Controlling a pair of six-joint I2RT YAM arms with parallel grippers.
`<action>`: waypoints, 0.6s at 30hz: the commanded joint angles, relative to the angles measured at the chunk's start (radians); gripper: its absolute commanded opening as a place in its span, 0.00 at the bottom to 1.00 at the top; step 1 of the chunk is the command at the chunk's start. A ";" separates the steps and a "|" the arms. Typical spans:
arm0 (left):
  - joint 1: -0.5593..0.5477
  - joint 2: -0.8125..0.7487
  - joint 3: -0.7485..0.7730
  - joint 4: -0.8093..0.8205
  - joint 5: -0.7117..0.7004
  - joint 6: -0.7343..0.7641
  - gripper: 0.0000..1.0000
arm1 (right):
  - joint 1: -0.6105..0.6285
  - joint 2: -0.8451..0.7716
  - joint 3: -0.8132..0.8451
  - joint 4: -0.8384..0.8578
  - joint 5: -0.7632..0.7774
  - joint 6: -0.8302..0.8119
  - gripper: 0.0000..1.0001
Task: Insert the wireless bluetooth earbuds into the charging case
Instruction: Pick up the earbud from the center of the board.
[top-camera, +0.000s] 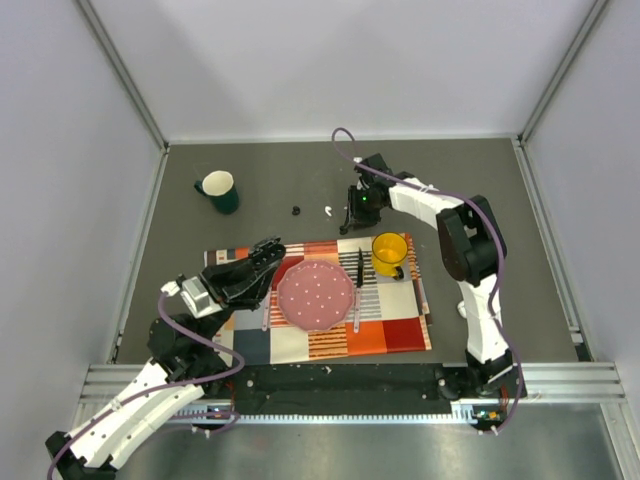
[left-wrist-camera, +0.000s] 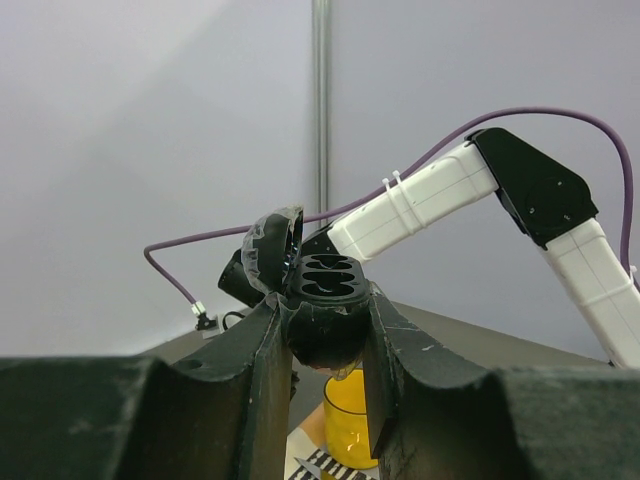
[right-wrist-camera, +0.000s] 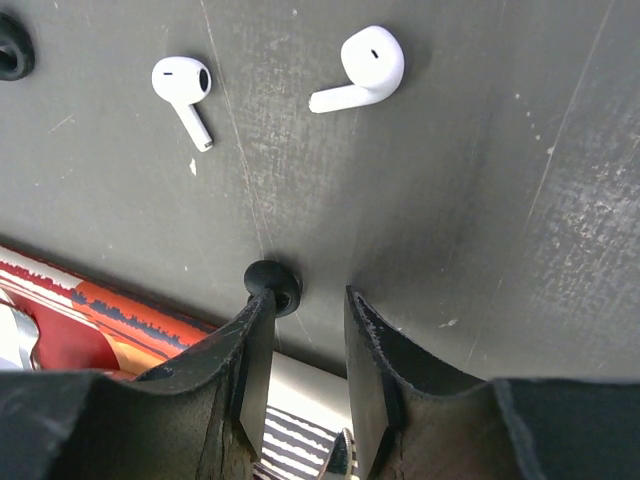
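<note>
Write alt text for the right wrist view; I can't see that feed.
Two white earbuds lie apart on the dark table, beyond the right gripper, whose jaws stand open and empty. A small black round bit sits by one fingertip; a striped placemat edge shows lower left.

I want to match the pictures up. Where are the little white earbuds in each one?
Top external: the earbuds are a white speck on the dark table, just past the striped placemat, left of the right claw.
Left wrist: not in it.
Right wrist: both lie at the top, one upper left, one upper middle, beyond the claw.
Shared landmark: the placemat, also at the right wrist's lower left.
</note>
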 joint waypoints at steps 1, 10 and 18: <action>-0.001 -0.014 0.014 0.014 -0.011 0.011 0.00 | 0.002 0.023 0.042 0.015 -0.003 -0.001 0.33; -0.001 -0.030 0.006 0.010 -0.025 0.011 0.00 | 0.023 0.032 0.053 0.017 0.001 -0.010 0.33; -0.001 -0.030 0.005 0.005 -0.033 0.014 0.00 | 0.038 0.049 0.062 0.017 -0.006 -0.013 0.27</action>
